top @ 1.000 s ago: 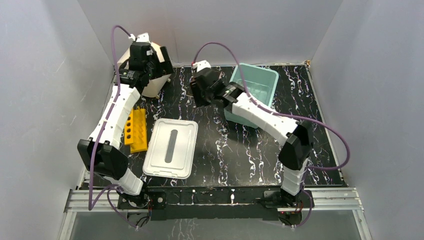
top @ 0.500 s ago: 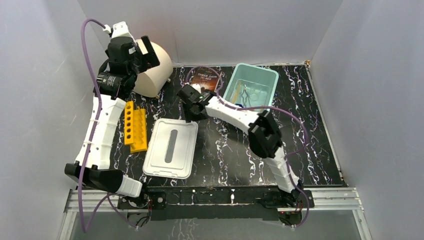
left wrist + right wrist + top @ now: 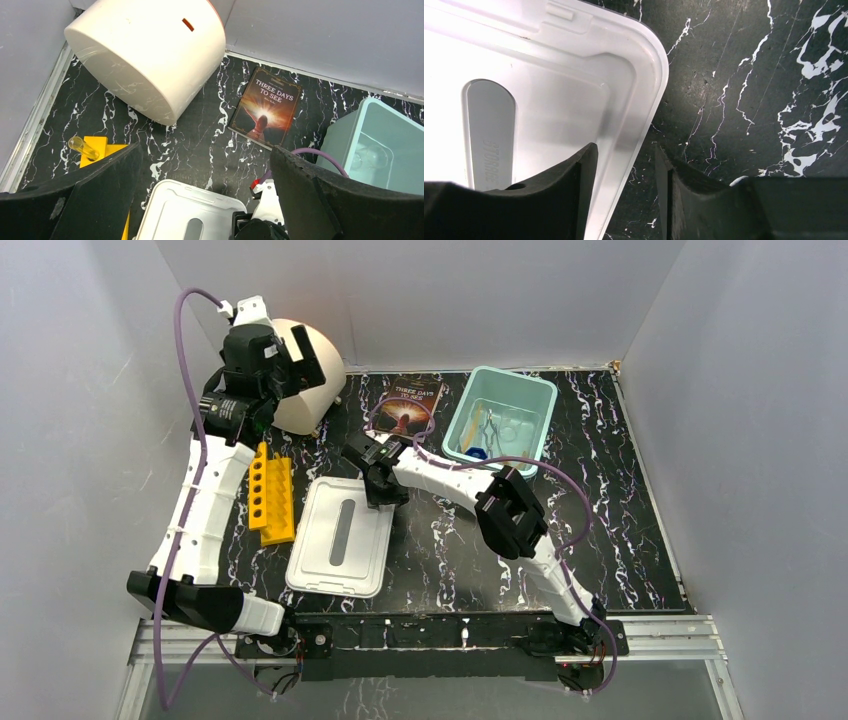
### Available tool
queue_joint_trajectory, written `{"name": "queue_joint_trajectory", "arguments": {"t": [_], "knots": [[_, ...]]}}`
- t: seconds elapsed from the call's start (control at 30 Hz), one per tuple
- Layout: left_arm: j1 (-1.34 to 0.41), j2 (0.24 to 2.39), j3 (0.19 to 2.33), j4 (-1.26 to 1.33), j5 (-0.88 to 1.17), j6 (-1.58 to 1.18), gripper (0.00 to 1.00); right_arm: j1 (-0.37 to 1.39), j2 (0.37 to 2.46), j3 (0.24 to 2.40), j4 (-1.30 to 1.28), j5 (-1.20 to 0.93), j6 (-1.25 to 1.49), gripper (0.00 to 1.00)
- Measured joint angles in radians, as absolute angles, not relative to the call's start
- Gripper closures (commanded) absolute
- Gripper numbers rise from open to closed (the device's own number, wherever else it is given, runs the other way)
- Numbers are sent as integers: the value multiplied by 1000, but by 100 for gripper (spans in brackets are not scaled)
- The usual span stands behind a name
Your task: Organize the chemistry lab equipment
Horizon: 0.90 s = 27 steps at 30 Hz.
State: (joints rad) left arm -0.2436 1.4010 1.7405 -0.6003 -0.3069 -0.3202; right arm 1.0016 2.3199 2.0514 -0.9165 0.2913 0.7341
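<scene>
open table (image 3: 450, 560) runs from the lid (image 3: 342, 537) to the right wall (image 3: 740, 440), widest at the near right, crossed diagonally by the right arm (image 3: 440, 474). the rack (image 3: 272, 500) stands just beside the lid's left edge. cylinder (image 3: 300, 375), book (image 3: 408, 405) and bin (image 3: 520, 379) line the back. the right gripper (image 3: 625, 155) straddles the lid's right rim, jaws apart.

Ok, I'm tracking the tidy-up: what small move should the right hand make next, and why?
Probably close on the white lid at its edge: the right hand is open, one finger either side of that edge, and the teal bin, equipment inside, stands uncovered.
</scene>
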Motion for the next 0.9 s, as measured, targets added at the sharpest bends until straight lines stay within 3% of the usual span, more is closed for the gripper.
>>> {"name": "queue_joint_trajectory", "arguments": {"t": [0.13,0.57,0.9], "knots": [[-254,1399,1726,-600,-301,-321,2,1002,2325,2051,-928,287,761,56],[-266,1376,1695,-600,-295,-313,2,1001,2357,2051,-931,266,792,55],[-269,1372,1689,-599,-282,-326,2,990,2355,2045,-913,265,811,75]]}}
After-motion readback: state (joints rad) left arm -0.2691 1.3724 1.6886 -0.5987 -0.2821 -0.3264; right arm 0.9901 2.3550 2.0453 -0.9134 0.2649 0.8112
